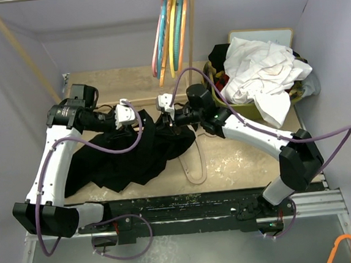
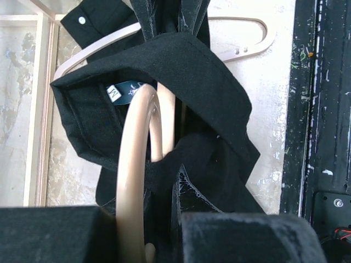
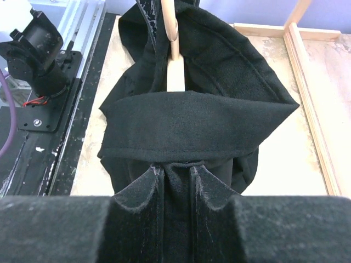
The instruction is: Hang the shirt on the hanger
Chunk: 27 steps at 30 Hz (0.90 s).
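With the right gripper (image 3: 175,170), pinching tight a fold of the shirt (image 3: 197,115). With the left gripper (image 2: 148,216), clamping the hanger (image 2: 134,164) by its curved hook amid black cloth. Raised just left of the pinkish hanger (image 1: 195,170); draped over its upper end, spread farther left across the table (image 1: 252,162).

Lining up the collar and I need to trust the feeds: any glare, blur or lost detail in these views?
Top external: evenly lit and sharp, but the shirt reads as one black mass, folds barely visible. Left wrist: a bright sheen on the hanger hook; the left fingers are blurred. Right wrist: fabric weave crisp mid-frame, right fingers soft at the bottom edge.
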Motion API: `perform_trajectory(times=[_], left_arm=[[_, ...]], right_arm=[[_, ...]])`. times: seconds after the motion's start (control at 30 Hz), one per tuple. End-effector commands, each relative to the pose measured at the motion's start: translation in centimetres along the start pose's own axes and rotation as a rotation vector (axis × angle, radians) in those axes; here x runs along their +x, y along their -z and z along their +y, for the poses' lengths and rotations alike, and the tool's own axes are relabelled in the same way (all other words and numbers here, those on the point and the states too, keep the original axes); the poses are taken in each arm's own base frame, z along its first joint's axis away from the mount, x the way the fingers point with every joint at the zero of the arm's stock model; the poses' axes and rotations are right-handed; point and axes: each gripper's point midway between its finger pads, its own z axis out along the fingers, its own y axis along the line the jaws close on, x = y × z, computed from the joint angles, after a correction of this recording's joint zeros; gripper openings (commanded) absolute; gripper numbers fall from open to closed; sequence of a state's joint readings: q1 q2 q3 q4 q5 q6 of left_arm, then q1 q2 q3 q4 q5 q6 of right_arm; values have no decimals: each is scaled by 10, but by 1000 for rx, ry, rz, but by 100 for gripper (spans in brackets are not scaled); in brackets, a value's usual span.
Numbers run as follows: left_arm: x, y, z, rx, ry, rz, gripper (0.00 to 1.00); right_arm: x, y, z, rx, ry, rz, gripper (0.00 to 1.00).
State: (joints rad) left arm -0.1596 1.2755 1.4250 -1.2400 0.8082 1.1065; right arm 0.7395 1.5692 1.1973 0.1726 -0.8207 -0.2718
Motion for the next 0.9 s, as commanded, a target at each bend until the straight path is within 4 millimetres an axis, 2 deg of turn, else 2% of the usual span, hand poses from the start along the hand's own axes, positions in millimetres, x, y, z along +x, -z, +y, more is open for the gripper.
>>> perform_trajectory(times=[0.0,0.1,0.13,0.23,0.37,0.4,0.5,0.67,0.7,0.73,0.77,0.8,0.83,0.87], left_arm=[[-22,2,14,-49,-67,-69,0],[-21,2,15,-56,-70,-61,0],[-20,3,16,-60,-73,-56,0],[-21,4,17,-62,-78,-52,0],[-26,6,13,-51,-81,-64,0],[-26,7,12,-46,-80,-64,0],[-28,9,10,-44,-81,-66,0],[-30,14,6,-51,-89,-62,0],[-30,14,6,-52,-90,-59,0],[-29,15,5,-53,-91,-56,0],[-29,15,5,-54,-94,-54,0],[-29,16,4,-53,-96,-55,0],[-30,16,4,-54,-95,-54,0],[-30,16,4,-55,-89,-55,0]], right_arm=[[-23,6,18,1,38,-79,0],[-18,15,25,40,23,-102,0],[-5,17,29,51,2,-93,0],[8,22,33,88,-18,-93,0],[22,17,40,40,-64,-73,0],[27,14,43,7,-85,-53,2],[43,6,38,-12,-95,24,27],[43,3,33,-12,-74,19,34],[44,2,33,-14,-74,26,33],[45,2,32,-15,-71,36,23],[50,2,32,-16,-68,52,3],[54,2,31,-11,-69,65,0],[45,2,25,3,-56,57,0],[45,3,23,13,-45,62,0]])
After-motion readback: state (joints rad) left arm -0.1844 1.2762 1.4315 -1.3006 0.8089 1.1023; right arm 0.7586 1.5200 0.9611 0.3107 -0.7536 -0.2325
